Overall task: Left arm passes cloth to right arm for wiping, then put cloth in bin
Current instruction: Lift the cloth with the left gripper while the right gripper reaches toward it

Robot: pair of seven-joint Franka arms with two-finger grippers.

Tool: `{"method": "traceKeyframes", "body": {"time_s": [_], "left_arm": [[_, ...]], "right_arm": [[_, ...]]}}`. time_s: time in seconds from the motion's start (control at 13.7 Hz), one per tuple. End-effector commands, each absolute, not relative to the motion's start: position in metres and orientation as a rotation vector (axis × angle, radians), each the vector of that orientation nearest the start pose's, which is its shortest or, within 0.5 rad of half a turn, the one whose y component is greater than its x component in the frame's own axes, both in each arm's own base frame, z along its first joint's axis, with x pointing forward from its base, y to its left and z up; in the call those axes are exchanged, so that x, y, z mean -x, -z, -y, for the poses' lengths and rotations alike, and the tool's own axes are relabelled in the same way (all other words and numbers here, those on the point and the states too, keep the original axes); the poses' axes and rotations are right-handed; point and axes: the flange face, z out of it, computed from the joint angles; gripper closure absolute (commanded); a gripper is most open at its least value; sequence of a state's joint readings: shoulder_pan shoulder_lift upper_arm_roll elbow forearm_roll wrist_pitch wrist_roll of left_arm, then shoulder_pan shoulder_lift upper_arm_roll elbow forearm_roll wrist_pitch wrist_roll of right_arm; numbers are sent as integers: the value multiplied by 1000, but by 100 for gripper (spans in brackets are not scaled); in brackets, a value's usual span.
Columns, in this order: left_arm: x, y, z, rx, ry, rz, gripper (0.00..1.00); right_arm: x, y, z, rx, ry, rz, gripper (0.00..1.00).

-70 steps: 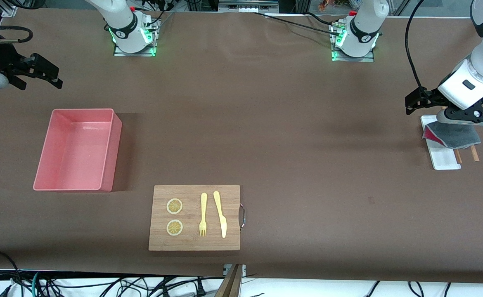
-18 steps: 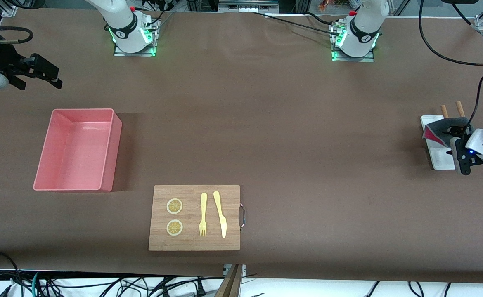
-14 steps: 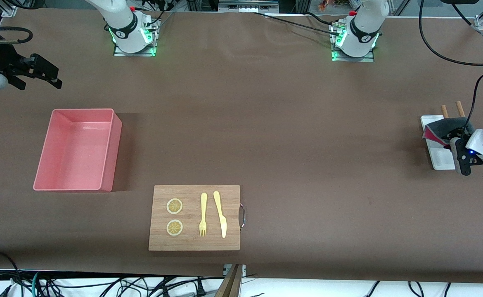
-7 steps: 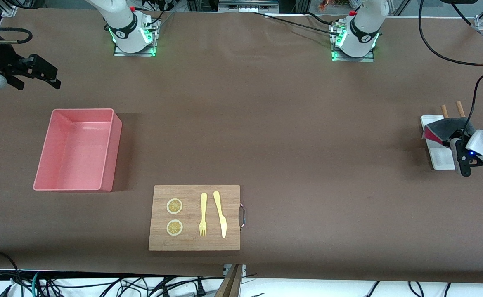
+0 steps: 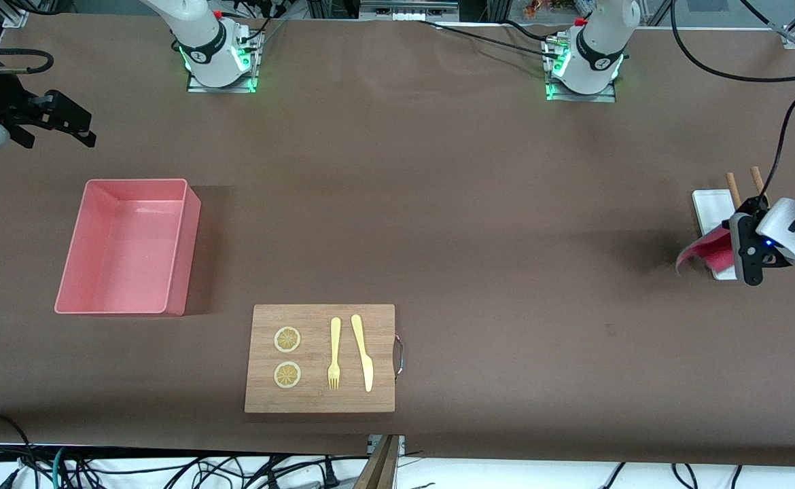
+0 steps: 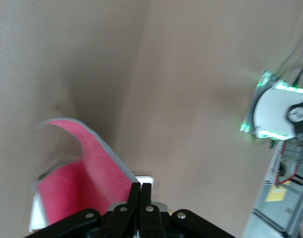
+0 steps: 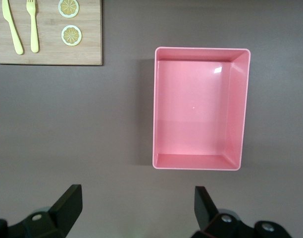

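Now left fingers [image 6: 140,191] pinching cloth [image 5: 707,250] edge (airborne)

- I'm working in a robotics lab, not a home.
- My two arm bases [image 5: 219,64] [image 5: 582,71] are bolted to metal plates along the top of the frame, green lights glowing.
- Brown sheet [image 5: 438,204] covers the whole bench.
- Loose cables [image 5: 132,468] tangle along the bottom edge.
- Aluminium framing [image 5: 404,10] and more wiring sit at top centre.
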State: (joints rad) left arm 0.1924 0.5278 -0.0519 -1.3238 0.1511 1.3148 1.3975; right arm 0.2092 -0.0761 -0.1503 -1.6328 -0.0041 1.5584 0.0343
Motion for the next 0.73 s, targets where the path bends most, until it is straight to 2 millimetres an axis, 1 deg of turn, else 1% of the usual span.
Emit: {"method": "traceKeyframes", "body": {"time_s": [0.0,0.15,0.22,0.36,0.44,0.51,0.58,0.66], "left_arm": [[-635,-437,-67,2810,-855,-1816,100],[-638,-459,-22,2920,-806,-1710,100],[-638,-464,1,2996,-781,-1684,100],[-637,-469,44,3199,-756,-1552,100],[-637,-474,64,3308,-756,-1453,100],[-639,-486,85,3402,-734,-1360,100],[-639,-502,109,3466,-718,-1261,100],[-639,-513,140,3496,-704,-1152,100]], "right_arm": [[-530,-639,-25,3153,-3,43,0],[-536,-627,-26,3155,-43,36,0],[-539,-617,-27,3157,-74,56,0],[-543,-609,-46,3161,-98,109,0],[-543,-605,-56,3162,-119,136,0],[-546,-594,-58,3158,-170,148,0],[-548,-578,-69,3152,-259,176,0],[-543,-576,-82,3144,-293,238,0]]}}
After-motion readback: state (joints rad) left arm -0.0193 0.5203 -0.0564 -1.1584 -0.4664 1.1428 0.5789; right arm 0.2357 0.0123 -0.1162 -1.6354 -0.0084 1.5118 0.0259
